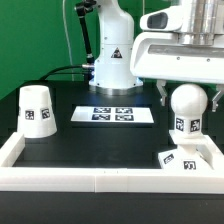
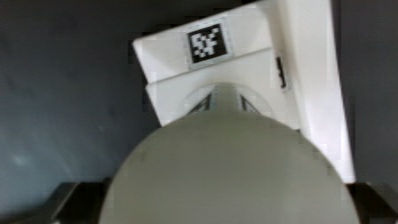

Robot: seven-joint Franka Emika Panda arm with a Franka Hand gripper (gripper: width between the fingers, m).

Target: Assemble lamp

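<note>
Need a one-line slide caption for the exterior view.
Lamp assembly: gripper holds the bulb near the base at the exterior view's right, shade standing apart at its left.

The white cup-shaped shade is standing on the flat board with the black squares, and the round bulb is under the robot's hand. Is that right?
Not quite. The shade stands on the black table, to the exterior view's left of the marker board, not on it. The exterior view shows this. The bulb is under the hand.
</note>
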